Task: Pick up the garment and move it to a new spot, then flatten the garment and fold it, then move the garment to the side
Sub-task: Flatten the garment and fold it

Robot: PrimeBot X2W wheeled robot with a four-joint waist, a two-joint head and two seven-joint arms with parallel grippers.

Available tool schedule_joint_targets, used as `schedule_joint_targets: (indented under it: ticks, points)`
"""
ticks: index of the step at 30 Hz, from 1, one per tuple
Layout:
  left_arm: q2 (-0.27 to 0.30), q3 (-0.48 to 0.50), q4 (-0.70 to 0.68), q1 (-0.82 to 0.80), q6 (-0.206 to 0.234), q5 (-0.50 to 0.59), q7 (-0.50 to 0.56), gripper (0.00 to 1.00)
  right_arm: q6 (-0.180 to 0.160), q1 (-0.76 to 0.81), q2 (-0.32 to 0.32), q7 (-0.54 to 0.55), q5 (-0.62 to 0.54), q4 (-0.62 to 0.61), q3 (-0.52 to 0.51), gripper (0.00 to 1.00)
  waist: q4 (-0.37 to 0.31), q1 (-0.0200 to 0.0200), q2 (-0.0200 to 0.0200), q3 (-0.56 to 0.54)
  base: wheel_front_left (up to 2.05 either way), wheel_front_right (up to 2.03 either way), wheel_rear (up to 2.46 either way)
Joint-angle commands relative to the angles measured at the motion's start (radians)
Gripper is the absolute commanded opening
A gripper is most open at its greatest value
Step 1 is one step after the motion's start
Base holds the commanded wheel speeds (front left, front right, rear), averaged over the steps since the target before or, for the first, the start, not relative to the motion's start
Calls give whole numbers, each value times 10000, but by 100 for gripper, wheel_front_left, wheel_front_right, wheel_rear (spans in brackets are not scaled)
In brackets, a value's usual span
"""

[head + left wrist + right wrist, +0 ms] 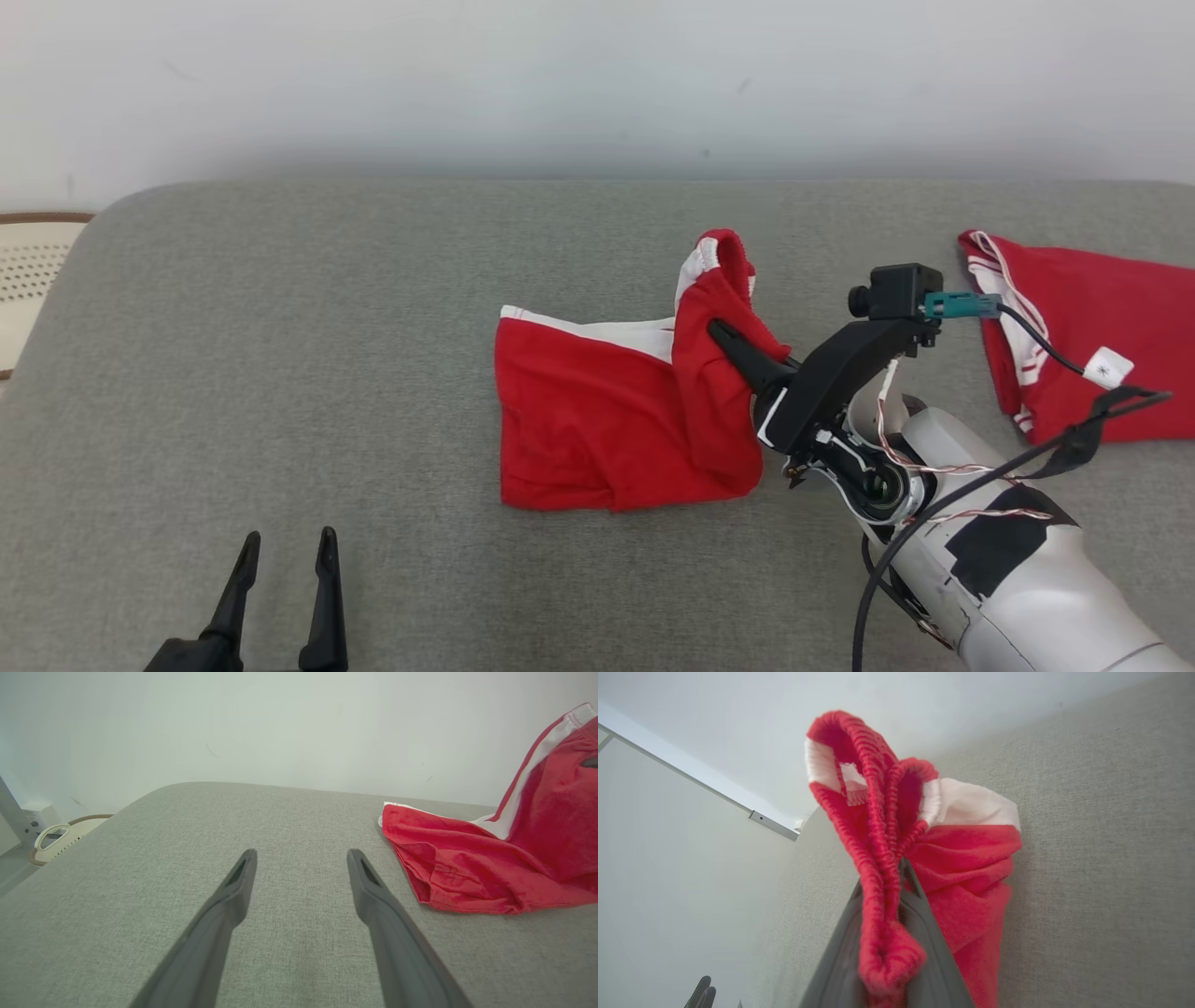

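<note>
The garment (588,420) is a pair of red shorts with white side panels, lying at the middle of the grey surface. Its right end with the ribbed waistband (726,257) is lifted off the surface. My right gripper (724,338) is shut on that raised fabric; in the right wrist view the waistband (878,868) is pinched between the two fingers (924,914). My left gripper (285,546) stands open at the lower left, apart from the shorts, with nothing between its fingers (233,891). The shorts' left half (462,868) rests flat to its right.
A second red and white garment (1083,327) lies at the right edge of the grey padded surface (280,373). A pale perforated basket (28,271) sits past the left edge. A white wall stands behind. Loose cables hang from my right arm (1008,569).
</note>
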Motion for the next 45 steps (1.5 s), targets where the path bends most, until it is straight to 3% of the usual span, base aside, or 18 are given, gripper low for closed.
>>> schedule_joint_targets:
  ticks: [1, 12, 27, 29, 30, 40, 45]
  points:
    - [-8, -37, 59, 8, 17, -84, -37, 100, 5, -118, 33, 72, 128, 21, 88, 0, 198, 0, 0, -14, 0, 0, 0]
    - [-26, -370, 197, -154, 59, -286, -39, 100, 5, -864, 756, 580, 716, 1442, 467, 0, 885, 0, 0, 128, 0, 0, 0]
    - [-25, -1323, 433, -504, 292, -775, -39, 100, 5, -1728, 1428, 354, 447, 3356, 1128, 0, 1741, 0, 0, 370, 0, 0, 0]
    - [-26, -1378, 446, -522, 347, -815, -37, 100, 5, -1749, 1469, 244, 442, 3443, 1204, 47, 1778, 0, 0, 387, 0, 0, 0]
    - [-26, -1385, 450, -530, 338, -828, -37, 100, 5, -1767, 1470, 175, 444, 3469, 1229, 100, 1788, 0, 0, 400, 0, 0, 0]
    - [-25, -1151, 428, -390, 370, -747, -39, 100, 5, -1575, 1059, -881, 529, 2761, 1437, 100, 1515, 0, 0, 312, 0, 0, 0]
    - [-25, -1008, 369, -259, 318, -628, -39, 100, 5, -1454, 522, -1825, 315, 2019, 1613, 100, 1278, 0, 0, 199, 0, 0, 0]
